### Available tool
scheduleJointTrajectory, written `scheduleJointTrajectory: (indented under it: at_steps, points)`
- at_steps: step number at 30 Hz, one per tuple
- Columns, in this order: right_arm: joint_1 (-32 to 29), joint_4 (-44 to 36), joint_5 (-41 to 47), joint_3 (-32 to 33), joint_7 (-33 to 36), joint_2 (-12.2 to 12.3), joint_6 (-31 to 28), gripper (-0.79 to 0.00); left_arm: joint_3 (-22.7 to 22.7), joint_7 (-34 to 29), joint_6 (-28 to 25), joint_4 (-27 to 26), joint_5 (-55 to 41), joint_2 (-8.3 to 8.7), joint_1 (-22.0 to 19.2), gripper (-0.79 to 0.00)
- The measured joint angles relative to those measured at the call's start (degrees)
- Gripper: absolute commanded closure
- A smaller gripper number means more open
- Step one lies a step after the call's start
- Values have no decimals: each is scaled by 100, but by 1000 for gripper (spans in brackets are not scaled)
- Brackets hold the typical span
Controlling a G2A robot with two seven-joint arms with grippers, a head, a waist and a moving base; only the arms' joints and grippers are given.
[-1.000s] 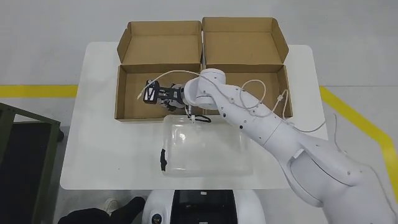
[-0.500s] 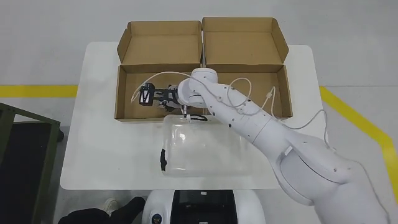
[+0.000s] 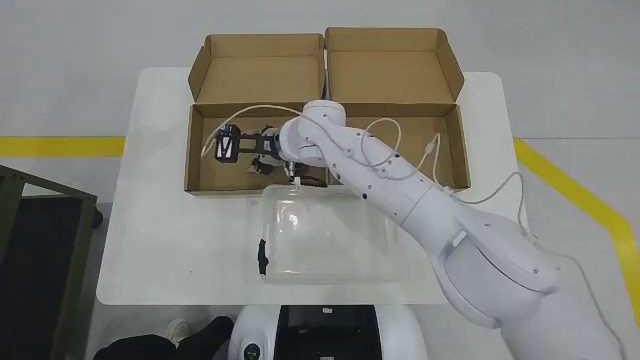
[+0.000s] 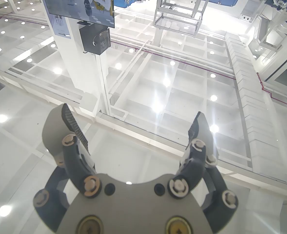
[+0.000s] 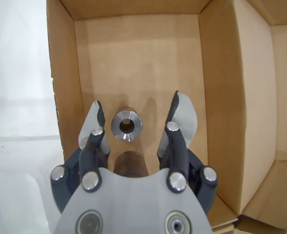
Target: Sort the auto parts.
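Note:
My right gripper (image 3: 253, 153) hangs inside the left cardboard box (image 3: 200, 182), near that box's middle. In the right wrist view this gripper (image 5: 137, 101) is open. A short silver metal cylinder with a centre hole (image 5: 126, 128) shows end-on between the fingers and touches neither. A darker brown round shape (image 5: 130, 164) sits nearer the palm; I cannot tell what it is. The box floor (image 5: 143, 57) beyond is bare cardboard. My left gripper (image 4: 132, 110) points up at a ceiling, open, with nothing between its fingers.
A second open cardboard box (image 3: 452, 155) stands right of the first, both with lids folded back. A clear plastic bin (image 3: 330, 240) sits at the table's front. A white cable (image 3: 400, 135) loops along the right arm. The white table (image 3: 150, 230) has free room left of the bin.
The right gripper has moved leftward inside the left box, staying near its middle.

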Motion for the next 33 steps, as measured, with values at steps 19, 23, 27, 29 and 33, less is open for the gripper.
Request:
scheduleJointTrajectory:
  at_steps: [19, 23, 27, 29, 33]
  points:
    - [-2341, -3966, -1027, 2787, -307, 1414, 198, -785, 0, 0, 0, 0, 0, 0, 0, -785]
    - [-3241, -4868, -1282, 3582, -561, 1663, 95, -785, 0, 0, 0, 0, 0, 0, 0, -785]
    - [-3976, -5440, -1458, 4322, -913, 1848, -50, -785, 0, 0, 0, 0, 0, 0, 0, -785]
    - [-4316, -5683, -1517, 4682, -1088, 1924, -82, -785, 0, 0, 0, 0, 0, 0, 0, -785]
    - [-4878, -6023, -1601, 5276, -1490, 2035, -87, -785, 0, 0, 0, 0, 0, 0, 0, -785]
